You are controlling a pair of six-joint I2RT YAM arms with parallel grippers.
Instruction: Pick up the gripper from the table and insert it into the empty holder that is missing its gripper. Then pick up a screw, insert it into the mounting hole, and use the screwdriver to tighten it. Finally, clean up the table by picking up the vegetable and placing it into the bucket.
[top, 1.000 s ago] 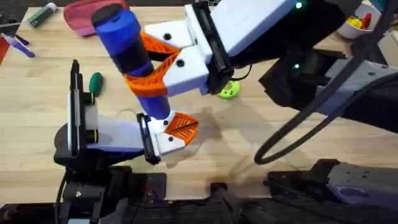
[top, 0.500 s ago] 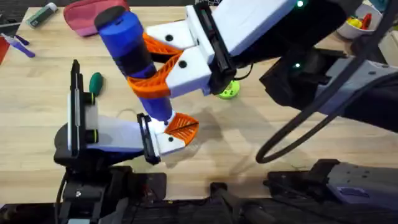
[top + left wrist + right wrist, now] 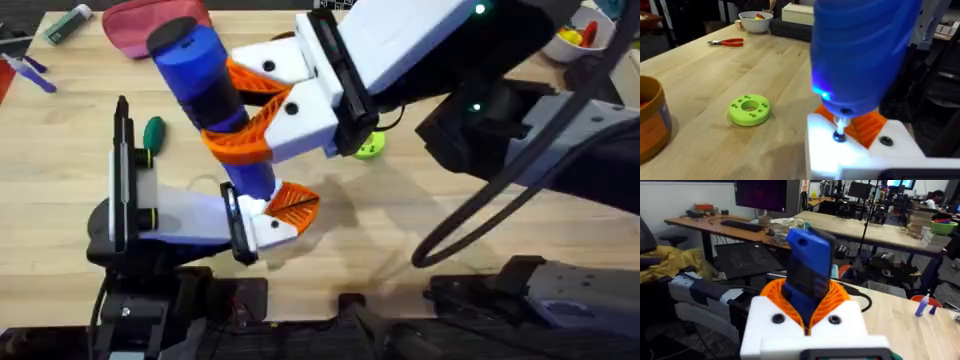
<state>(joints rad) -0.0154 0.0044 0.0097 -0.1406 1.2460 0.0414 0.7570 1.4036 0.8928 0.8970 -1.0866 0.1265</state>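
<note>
The blue screwdriver point(image 3: 205, 90) stands nearly upright, and my right gripper point(image 3: 250, 105) is shut on it with its orange pads point(image 3: 837, 297) pressed against the barrel point(image 3: 810, 275). Its silver bit point(image 3: 839, 127) rests on a screw head in the white mount point(image 3: 855, 150) of my left gripper point(image 3: 285, 210), where a blue light glows at the tip. The orange ribbed gripper point(image 3: 867, 125) point(image 3: 293, 203) sits in that mount beside a dark mounting hole point(image 3: 885, 141). Left of the arms the dark green vegetable point(image 3: 153, 131) lies on the table point(image 3: 420, 220). The orange bucket point(image 3: 650, 122) stands at the view's edge.
A bright green holed disc point(image 3: 367, 145) point(image 3: 750, 108) lies mid-table. Red-handled pliers point(image 3: 727, 43) and a white bowl point(image 3: 756, 21) point(image 3: 575, 35) are at the far right. At the back left lie a pink pouch point(image 3: 150, 20) and a marker point(image 3: 68, 22).
The top of the screwdriver has swayed slightly left and to the front while its tip stays on the mount. The left arm has not moved.
</note>
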